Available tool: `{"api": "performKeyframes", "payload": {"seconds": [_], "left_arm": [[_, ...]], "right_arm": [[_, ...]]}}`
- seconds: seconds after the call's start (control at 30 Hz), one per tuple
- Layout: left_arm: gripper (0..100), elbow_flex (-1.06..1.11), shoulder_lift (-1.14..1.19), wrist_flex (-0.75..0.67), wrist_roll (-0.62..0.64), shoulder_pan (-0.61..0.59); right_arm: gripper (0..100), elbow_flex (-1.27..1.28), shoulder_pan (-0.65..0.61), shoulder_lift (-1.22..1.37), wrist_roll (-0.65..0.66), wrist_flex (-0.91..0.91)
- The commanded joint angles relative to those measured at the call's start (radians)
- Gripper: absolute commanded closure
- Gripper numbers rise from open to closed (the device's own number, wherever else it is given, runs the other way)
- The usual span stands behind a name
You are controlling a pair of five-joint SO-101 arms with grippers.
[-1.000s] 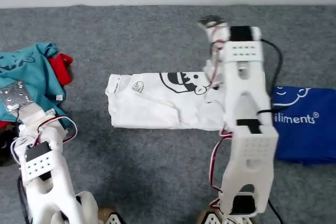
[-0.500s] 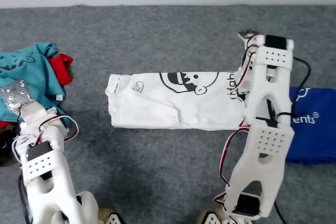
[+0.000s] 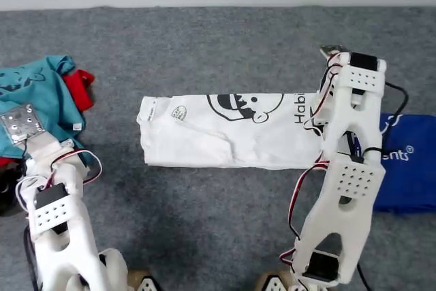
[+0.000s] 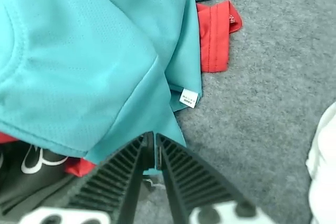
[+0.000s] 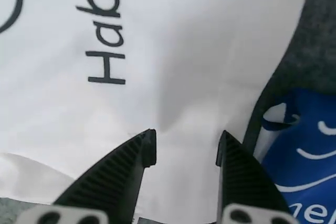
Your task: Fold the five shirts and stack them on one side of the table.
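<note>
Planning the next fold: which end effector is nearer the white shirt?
Right. The right end effector is over the white shirt; the left end effector is over the teal shirt.

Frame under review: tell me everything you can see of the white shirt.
The white shirt lies flat on the grey table, folded into a long rectangle. It looks like soft cotton, lightly creased, with a tucked sleeve along one long edge. Black cartoon print, black lettering and a small label show on top. The right pincer hovers open over the end beside the blue shirt; whether it touches is unclear.
</note>
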Motion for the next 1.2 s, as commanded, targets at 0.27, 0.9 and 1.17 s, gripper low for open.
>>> {"api": "performKeyframes", "payload": {"seconds": [0.27,0.9,1.17], "left_arm": [[98,-0.004,-0.032,-0.025,-0.017,0.006],[98,-0.002,-0.032,-0.025,-0.017,0.006],[98,-0.002,-0.032,-0.025,-0.017,0.006]], "right_arm": [[81.0,-0.006,0.004,0.107,-0.006,-0.03],[98.9,-0.011,-0.133,-0.191,0.074,0.097],[98.9,-0.011,-0.277,-0.346,0.075,0.114]]}}
